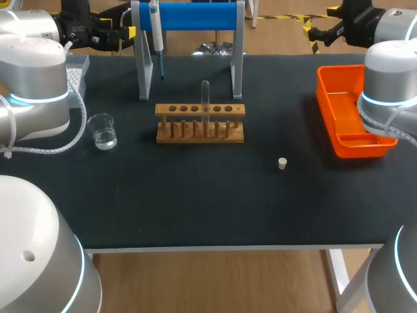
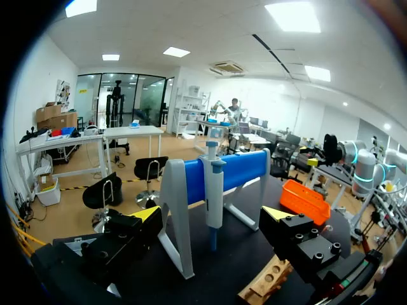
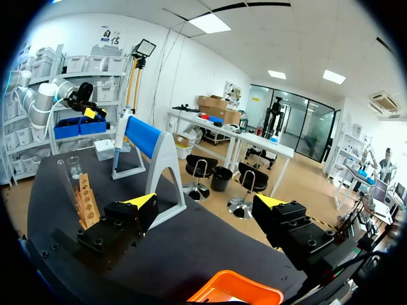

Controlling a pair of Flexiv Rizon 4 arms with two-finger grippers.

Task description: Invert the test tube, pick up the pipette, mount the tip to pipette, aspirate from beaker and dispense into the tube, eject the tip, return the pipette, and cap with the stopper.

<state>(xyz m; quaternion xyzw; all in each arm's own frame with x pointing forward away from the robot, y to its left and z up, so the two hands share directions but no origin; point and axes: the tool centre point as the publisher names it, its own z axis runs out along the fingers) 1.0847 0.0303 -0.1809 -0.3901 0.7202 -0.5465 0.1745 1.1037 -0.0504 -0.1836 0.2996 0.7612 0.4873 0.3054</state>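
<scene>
Both spread wide and empty, my left tool (image 2: 213, 213) and right tool (image 3: 206, 201) hang beyond the far edge of the worktop (image 1: 195, 195), and I see the test tube (image 1: 205, 98) standing in the rack (image 1: 195, 109) mid-worktop.

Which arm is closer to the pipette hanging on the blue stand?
The left arm: its fingers point at the pipette just ahead, while the right arm's fingers sit near the orange tray.

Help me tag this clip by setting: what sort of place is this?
Probably a black tabletop set up as a small chemistry bench for robot practice: a wooden test-tube rack holding a clear glass test tube, a pipette hanging on a blue-and-grey stand, and a small glass beaker of clear liquid.
</scene>
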